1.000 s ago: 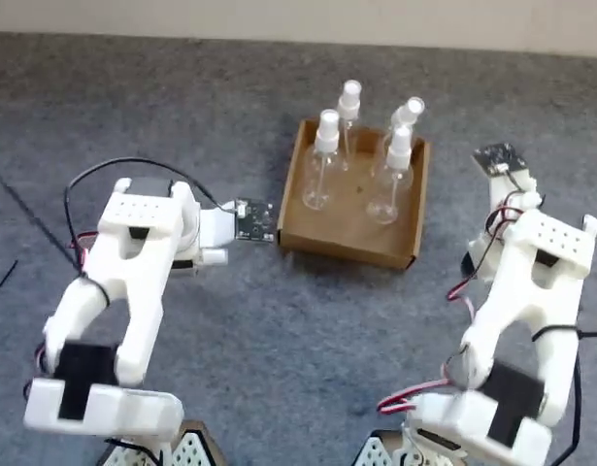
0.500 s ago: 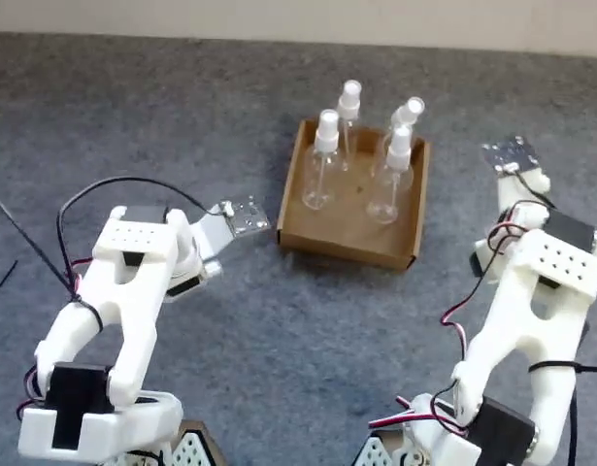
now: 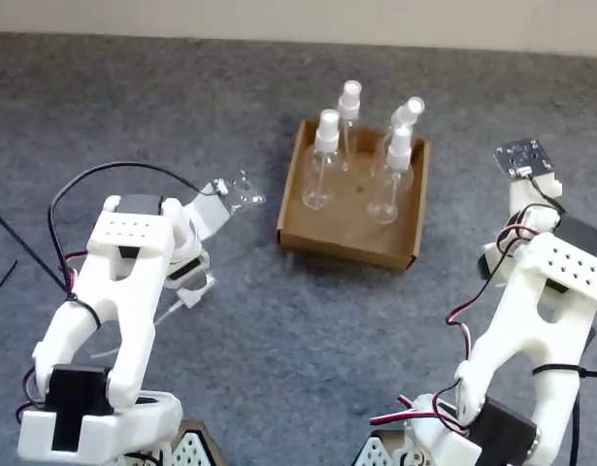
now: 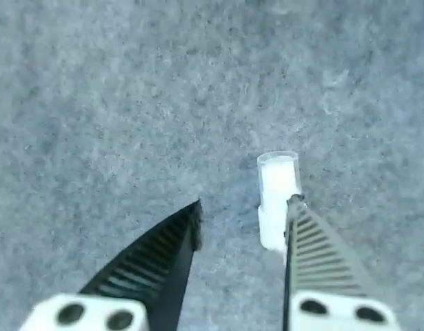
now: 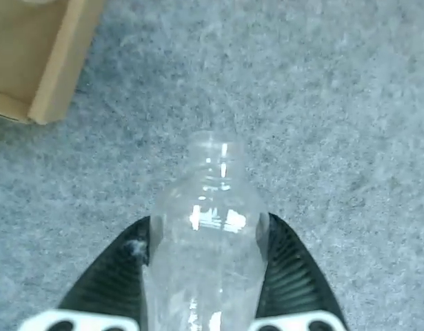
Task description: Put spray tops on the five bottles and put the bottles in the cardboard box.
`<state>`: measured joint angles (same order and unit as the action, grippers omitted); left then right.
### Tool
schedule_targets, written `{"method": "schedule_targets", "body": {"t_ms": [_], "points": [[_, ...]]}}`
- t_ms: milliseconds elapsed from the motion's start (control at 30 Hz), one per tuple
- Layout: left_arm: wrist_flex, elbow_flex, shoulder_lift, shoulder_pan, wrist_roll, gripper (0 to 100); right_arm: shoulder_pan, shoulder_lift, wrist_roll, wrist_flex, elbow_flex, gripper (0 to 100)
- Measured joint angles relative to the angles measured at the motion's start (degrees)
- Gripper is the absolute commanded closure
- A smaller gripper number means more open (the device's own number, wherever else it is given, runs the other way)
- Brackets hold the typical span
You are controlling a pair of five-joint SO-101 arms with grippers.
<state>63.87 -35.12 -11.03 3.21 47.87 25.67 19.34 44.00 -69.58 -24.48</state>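
The left gripper (image 4: pixel 245 205) hangs spread apart over the grey bench (image 4: pixel 94 103), with a white spray top (image 4: pixel 276 183) lying just beside one finger. Between the two grippers, four capped bottles (image 3: pixel 317 175) stand in the cardboard box (image 3: pixel 345 247). The right gripper (image 5: pixel 208 222) is clamped on a clear, topless bottle (image 5: pixel 210 193).

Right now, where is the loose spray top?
In the left wrist view the spray top is between the open left gripper's fingers, touching one of them, with grey carpet all around.

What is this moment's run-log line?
left gripper: open over spray top | right gripper: shut on uncapped bottle | cardboard box: four capped bottles
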Motion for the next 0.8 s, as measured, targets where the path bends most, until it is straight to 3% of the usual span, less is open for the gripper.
{"method": "schedule_targets", "body": {"t_ms": [233, 500, 667, 800], "points": [[-4.4, -6.07, 0.0, -0.97, -0.35, 82, 0.0, 0.0, 0.0, 0.0, 0.0, 99.5], [-8.97, -12.13, 0.0, -2.29, -0.18, 97, 0.0, 0.0, 0.0, 0.0, 0.0, 99.5], [-8.79, -11.08, -0.35, -2.46, -1.49, 100, 0.0, 0.0, 0.0, 0.0, 0.0, 99.5], [-2.11, -2.73, -4.66, -2.02, -5.8, 100, -0.79, 0.97, -3.16, 0.0, 0.0, 99.5]]}}
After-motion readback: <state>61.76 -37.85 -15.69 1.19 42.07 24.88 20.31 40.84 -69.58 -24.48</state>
